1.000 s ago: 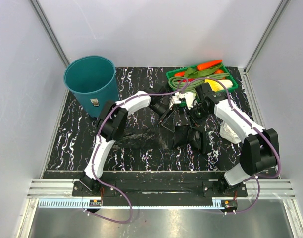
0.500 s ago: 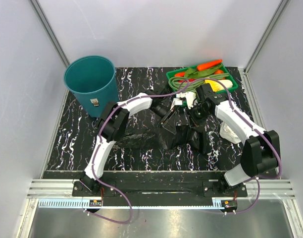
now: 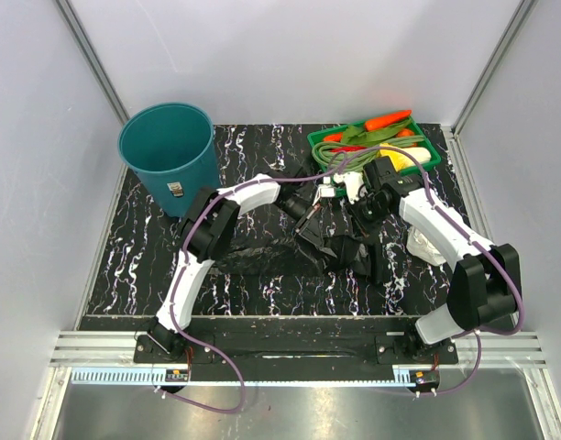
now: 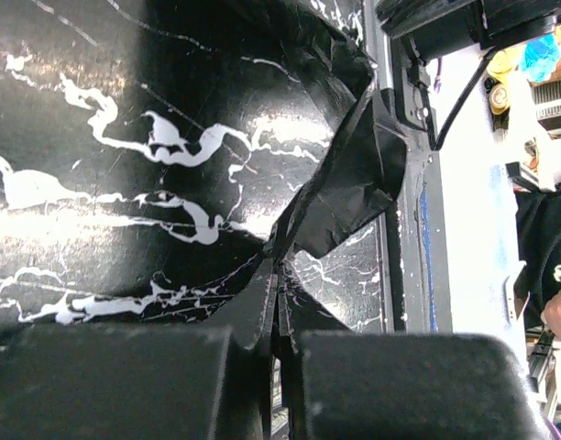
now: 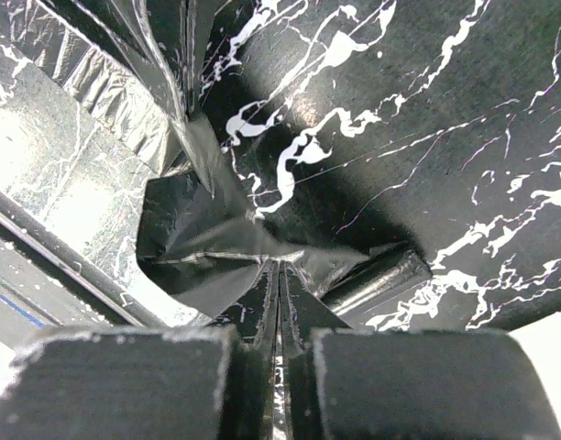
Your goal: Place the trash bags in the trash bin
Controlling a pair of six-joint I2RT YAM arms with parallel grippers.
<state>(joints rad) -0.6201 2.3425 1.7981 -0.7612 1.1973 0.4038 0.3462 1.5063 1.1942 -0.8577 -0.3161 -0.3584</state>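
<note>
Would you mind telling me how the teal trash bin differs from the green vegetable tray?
The trash bin is round, tall and teal; the vegetable tray is shallow, rectangular and green. The bin shows nothing inside; the tray is full of vegetables. Both are open-topped containers standing upright.

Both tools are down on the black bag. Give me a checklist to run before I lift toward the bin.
1. Left tool shut on bag: ok.
2. Right tool shut on bag: ok.
3. Bag off the table: not ok, most of it lies flat.
4. Bin upright, mouth open: ok.
5. One bag or several pinched: cannot tell.
</note>
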